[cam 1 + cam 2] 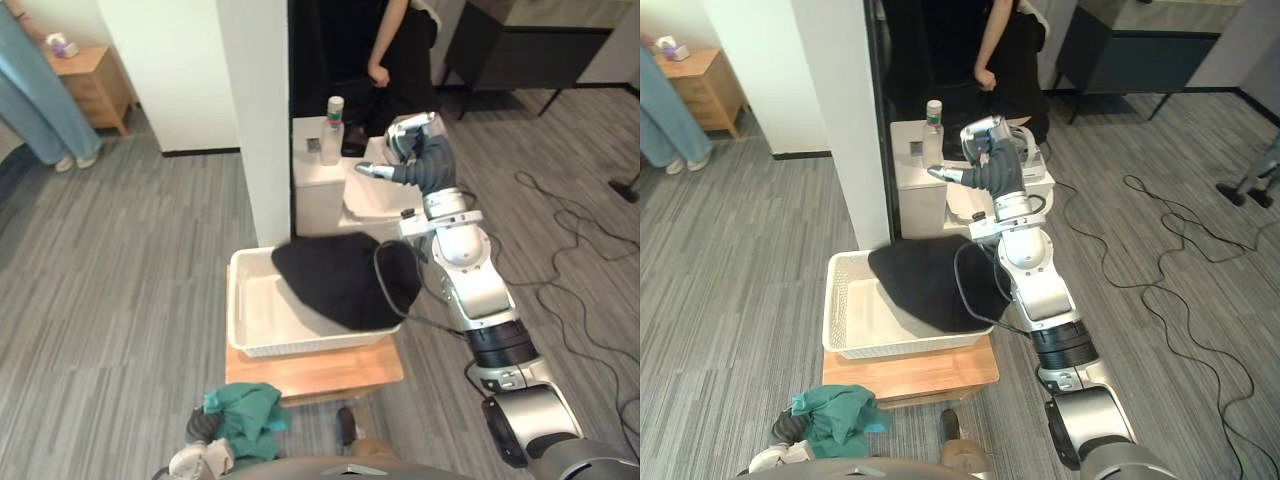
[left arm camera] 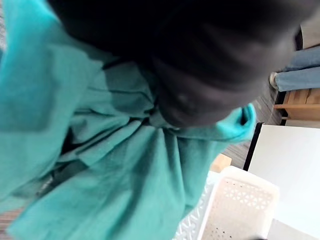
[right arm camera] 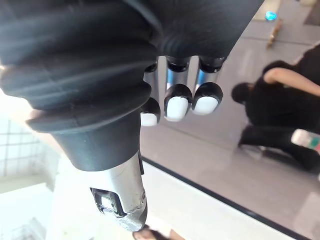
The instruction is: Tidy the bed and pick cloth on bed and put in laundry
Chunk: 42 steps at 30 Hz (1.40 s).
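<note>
Left hand [image 1: 192, 461] gripping teal cloth [image 1: 241, 414]; right hand [image 1: 408, 136] curled, empty.

The basket [image 1: 300, 347] sits on a stand [image 1: 330, 372], a cloth [image 1: 345, 280] lying in it and over its right rim. Behind stands a cabinet [image 1: 315, 190] with a bottle [image 1: 332, 130] on top, the right hand [image 1: 405, 150] above it, a pillar [image 1: 255, 120] to its left and a person [image 1: 400, 50] behind. Before the stand, leftward, a second cloth [image 1: 240, 415] hangs from the left hand [image 1: 200, 458].
</note>
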{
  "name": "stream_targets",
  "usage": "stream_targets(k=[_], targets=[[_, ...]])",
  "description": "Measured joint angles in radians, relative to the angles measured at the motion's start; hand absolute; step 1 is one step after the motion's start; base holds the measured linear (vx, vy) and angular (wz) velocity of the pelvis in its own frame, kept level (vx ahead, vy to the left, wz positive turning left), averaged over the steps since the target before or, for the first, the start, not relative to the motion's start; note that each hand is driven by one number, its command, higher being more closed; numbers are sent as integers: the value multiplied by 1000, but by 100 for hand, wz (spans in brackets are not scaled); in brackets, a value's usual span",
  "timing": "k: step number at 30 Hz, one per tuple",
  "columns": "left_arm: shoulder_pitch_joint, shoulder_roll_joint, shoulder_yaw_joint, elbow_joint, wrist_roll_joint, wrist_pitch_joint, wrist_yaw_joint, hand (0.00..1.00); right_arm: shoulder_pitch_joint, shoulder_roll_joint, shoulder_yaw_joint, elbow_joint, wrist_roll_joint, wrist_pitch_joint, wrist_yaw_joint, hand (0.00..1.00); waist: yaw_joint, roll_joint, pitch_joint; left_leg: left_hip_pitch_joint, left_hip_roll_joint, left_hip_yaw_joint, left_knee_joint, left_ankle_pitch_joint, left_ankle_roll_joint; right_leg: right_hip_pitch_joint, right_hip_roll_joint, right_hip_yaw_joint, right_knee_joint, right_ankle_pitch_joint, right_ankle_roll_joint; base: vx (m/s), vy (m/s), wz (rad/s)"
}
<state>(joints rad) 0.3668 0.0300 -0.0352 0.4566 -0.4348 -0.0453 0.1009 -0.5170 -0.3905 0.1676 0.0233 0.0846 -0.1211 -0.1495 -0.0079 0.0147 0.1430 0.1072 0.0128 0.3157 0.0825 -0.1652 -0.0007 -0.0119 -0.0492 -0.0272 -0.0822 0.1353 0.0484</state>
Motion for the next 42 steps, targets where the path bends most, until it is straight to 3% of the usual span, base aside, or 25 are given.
stream_targets(k=[4, 9, 10, 13, 19, 24, 33, 37, 39, 42], targets=[[-1, 11, -5, -45, -23, -6, -1, 100, 0, 57, 19, 146, -14, 28, 11, 100, 9, 2, 7, -38, 0, -17, 0, 18, -1, -29, -3, -19, 0, 19, -1, -55, -41, 16], [-37, 24, -5, -136, -35, -23, -5, 100, -1, 111, 12, 342, -55, 78, 10, 100, 8, 17, 60, -102, -11, -36, 1, 39, 3, -82, -17, -39, 1, 35, 0, -52, -4, 12], [-48, 31, -4, -145, -35, -25, -6, 100, 12, 119, 0, 357, -55, 89, 10, 0, 9, 23, 67, -108, -11, -40, 1, 43, 2, -92, -18, -42, 1, 37, 1, -2, -3, 15], [-51, 30, 2, -176, -35, -27, -7, 100, 74, 165, -59, 357, -57, 101, 9, 0, 9, 35, 81, -106, -10, -42, 0, 47, -3, -92, -16, -44, 1, 37, 1, 30, 0, 5], [-83, 30, 58, -250, -35, -27, -5, 100, 246, 192, -117, 343, -91, 104, 10, 0, 4, 34, 81, -84, -9, -44, -1, 45, -4, -68, -16, -44, 1, 38, 2, -5, 12, 4], [-146, 47, 243, -443, -52, -42, 22, 100, 457, 207, -278, 259, -93, 107, 8, 0, -16, 21, 78, -78, -9, -44, 1, 30, -5, -49, -18, -45, 0, 32, 6, -73, 6, 1], [-536, 336, 388, -517, -192, -183, 66, 100, 695, 248, -396, 492, -130, 109, -6, 0, -67, 5, 49, -45, 1, -29, -28, 44, -14, -37, -7, -36, 0, 29, 4, -19, -16, -5], [-738, 475, 393, -405, -205, -238, 119, 100, 763, 292, -428, 640, -129, 108, -8, 0, -87, -7, 22, -17, 4, -7, -31, 49, -11, -30, 2, -13, 0, 31, 2, 21, 1, -16], [-765, 434, 360, -408, -206, -261, 154, 100, 783, 314, -442, 732, -129, 104, -6, 0, -106, -11, 6, -17, 3, -8, -33, 48, -12, -23, 1, -14, 0, 31, 2, 0, 0, 0], [-672, 241, 224, -522, -88, -268, 197, 100, 820, 371, -518, 858, -119, 107, -11, 0, -108, -11, -7, -15, -3, -7, -33, 44, -12, -23, -5, -11, 0, 31, 2, 0, 0, 0]])
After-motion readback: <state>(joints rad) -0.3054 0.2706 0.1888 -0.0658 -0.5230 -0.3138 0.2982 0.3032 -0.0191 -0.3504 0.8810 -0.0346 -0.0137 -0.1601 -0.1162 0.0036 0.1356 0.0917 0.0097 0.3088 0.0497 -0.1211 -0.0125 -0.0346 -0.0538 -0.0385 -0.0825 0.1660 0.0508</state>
